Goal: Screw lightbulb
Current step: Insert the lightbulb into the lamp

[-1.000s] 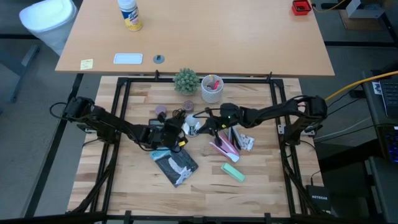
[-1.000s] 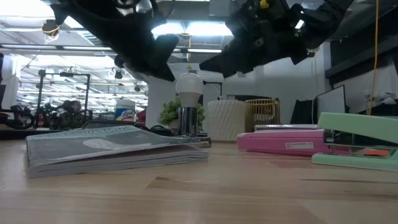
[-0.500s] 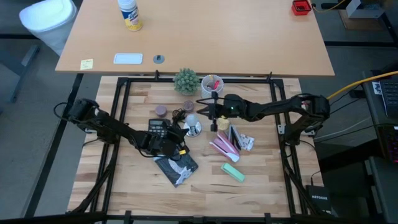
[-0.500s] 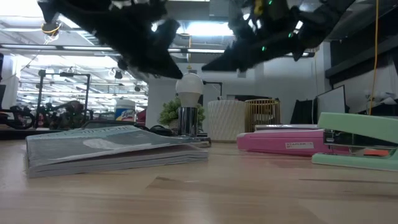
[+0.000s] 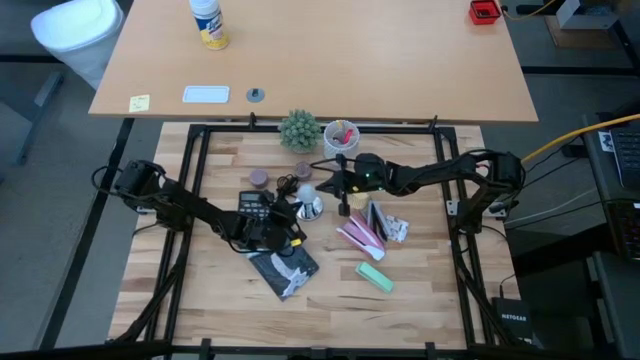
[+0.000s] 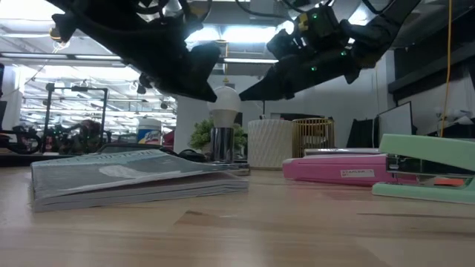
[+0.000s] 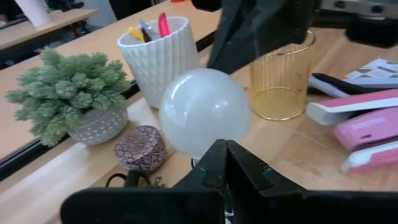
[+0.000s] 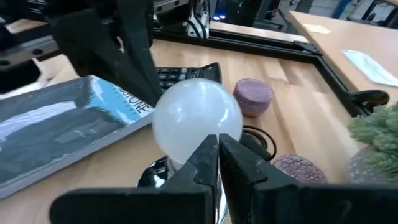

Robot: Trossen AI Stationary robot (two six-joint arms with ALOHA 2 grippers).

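Left wrist view first: my left gripper (image 7: 225, 163) has its fingers pressed together with nothing between them, the tips pointing at the lightbulb (image 7: 204, 112), which stands just ahead of them. From the right wrist, the right gripper (image 8: 217, 155) looks the same, fingers closed on each other and empty, aimed at the frosted globe from the opposite side.

Looking level across the table, I see the lightbulb (image 6: 225, 99) upright on its shiny silver base (image 6: 221, 144), with both grippers hanging just above and to either side of it; I cannot tell whether either one touches the glass.

From overhead, the bulb (image 5: 306, 192) sits near the middle of the wooden table (image 5: 200, 290), between the two arms. A calculator (image 5: 254, 205) lies beside the left gripper (image 5: 285, 212), and a book (image 5: 283, 266) lies nearer the front edge. A pink stapler (image 5: 360, 235) and a mint green one (image 5: 374, 275) lie on the right-hand side. Behind the bulb stand a small plant (image 5: 299, 130) and a white pen cup (image 5: 341, 141).
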